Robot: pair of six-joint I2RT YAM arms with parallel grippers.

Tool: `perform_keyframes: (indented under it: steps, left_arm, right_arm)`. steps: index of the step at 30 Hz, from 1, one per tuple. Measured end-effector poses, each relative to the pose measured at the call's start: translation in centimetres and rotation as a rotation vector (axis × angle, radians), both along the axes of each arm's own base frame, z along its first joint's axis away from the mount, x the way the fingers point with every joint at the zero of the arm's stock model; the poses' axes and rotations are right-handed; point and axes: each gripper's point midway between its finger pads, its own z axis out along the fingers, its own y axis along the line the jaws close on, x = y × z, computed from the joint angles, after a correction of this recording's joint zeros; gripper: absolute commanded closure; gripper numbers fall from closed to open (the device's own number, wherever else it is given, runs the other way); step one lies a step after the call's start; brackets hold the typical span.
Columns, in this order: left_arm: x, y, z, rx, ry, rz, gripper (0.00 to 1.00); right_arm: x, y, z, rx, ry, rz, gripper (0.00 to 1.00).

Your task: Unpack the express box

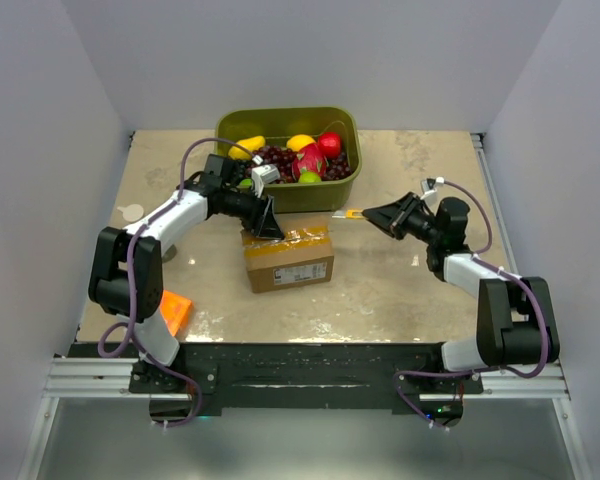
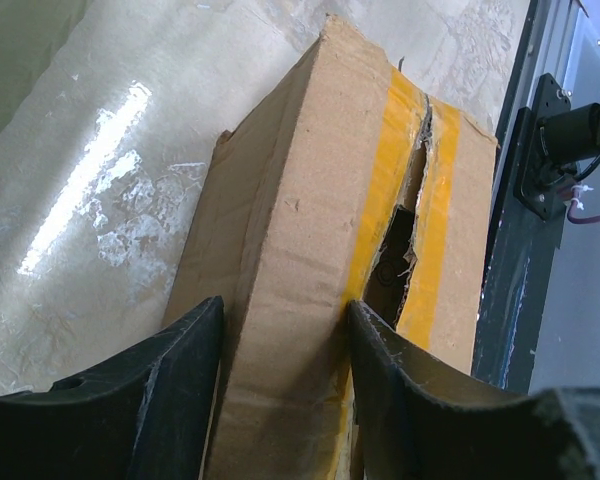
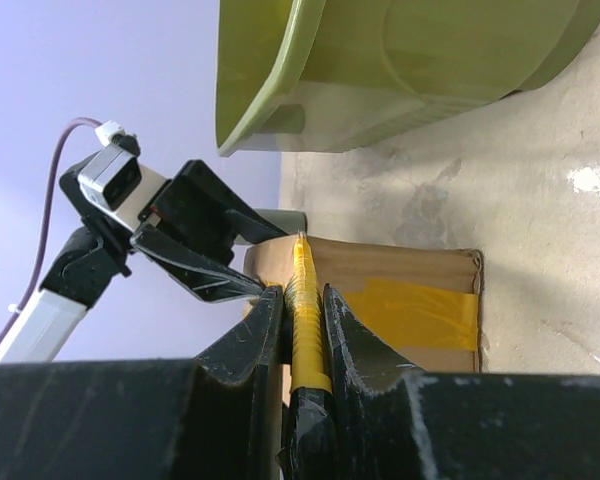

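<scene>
Straddling express box (image 1: 288,258) with left claw (image 2: 283,330), grip unclear, likely steadying; clenching yellow box cutter (image 1: 350,214) in right claw (image 3: 302,292) for slitting tape (image 2: 380,200).

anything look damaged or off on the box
Yes: the yellow tape along the express box top seam is split, leaving a ragged dark gap with frayed cardboard edges. Likely cut by the yellow knife in the right gripper.

A robot lab's test cell. Plain white panels (image 1: 40,120) box in a scuffed desk (image 1: 400,290). An aluminium rail (image 1: 85,378) runs along its near edge.
</scene>
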Motion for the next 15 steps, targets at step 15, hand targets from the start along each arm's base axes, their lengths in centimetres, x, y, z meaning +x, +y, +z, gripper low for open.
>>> perform_keyframes:
  steps: [15]
  left_arm:
    - [0.2, -0.1, -0.1, -0.010, -0.004, -0.003, 0.46]
  right_arm:
    - [-0.8, 0.5, -1.4, 0.018, 0.053, 0.045, 1.00]
